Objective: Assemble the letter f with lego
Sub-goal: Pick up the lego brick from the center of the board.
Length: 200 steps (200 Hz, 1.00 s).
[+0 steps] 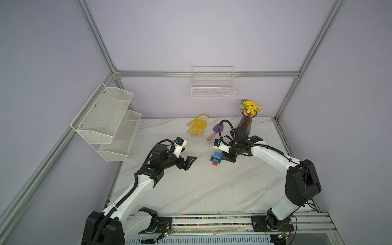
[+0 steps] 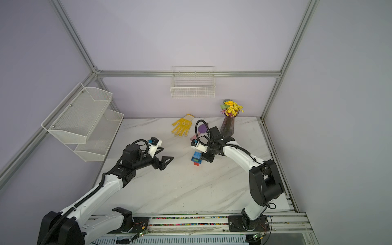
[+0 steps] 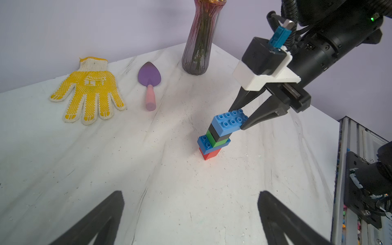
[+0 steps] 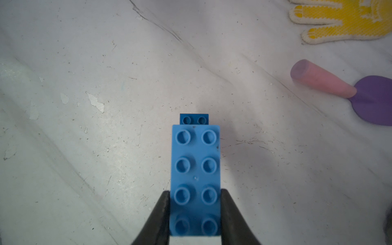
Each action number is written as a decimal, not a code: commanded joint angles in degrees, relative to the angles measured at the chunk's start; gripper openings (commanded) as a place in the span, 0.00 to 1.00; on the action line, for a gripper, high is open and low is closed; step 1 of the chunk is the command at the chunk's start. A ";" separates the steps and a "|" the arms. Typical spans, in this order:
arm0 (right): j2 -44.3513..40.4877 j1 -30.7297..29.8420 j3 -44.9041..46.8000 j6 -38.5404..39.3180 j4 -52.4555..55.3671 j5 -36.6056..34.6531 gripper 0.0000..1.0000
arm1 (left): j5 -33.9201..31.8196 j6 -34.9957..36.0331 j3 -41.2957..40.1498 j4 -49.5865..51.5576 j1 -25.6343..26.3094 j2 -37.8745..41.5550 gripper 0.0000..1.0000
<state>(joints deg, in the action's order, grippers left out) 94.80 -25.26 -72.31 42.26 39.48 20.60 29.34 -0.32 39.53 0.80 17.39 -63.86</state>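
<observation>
Right gripper [image 4: 195, 198] clamping top brick [image 4: 195, 163], five bricks [image 3: 213, 141]

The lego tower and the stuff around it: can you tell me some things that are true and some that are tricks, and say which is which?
1. The red brick is at the very bottom of the tower. True.
2. The right gripper is shut on the top blue brick. True.
3. The left gripper is holding the green brick. False: it is open and empty, away from the tower, and the green brick sits inside the tower.
4. The yellow glove lies on top of the purple trowel. False: they lie side by side, not touching.
5. The vase has tipped over. False: it stands upright.
</observation>
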 commanded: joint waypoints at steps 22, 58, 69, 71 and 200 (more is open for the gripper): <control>-1.20 0.59 -4.59 0.79 1.62 2.87 0.28 | 9.81 12.47 3.52 -10.65 0.11 -6.95 1.00; -1.40 1.50 -8.13 2.86 4.30 7.08 0.27 | 12.39 19.12 2.83 -20.00 -1.83 -10.99 1.00; -0.95 1.77 -9.60 3.34 5.53 8.28 0.27 | 13.92 19.77 4.03 -21.30 -2.92 -12.79 1.00; -0.72 1.78 -9.91 3.48 5.87 8.55 0.27 | 14.37 19.95 4.30 -21.46 -3.14 -13.14 1.00; 7.44 2.01 -27.00 11.05 15.36 16.14 0.23 | 37.96 22.14 18.80 -22.99 -7.02 -29.66 1.00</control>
<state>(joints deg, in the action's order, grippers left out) 101.01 -23.51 -95.79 50.74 52.58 33.34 61.19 17.41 55.40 -24.32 10.87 -93.06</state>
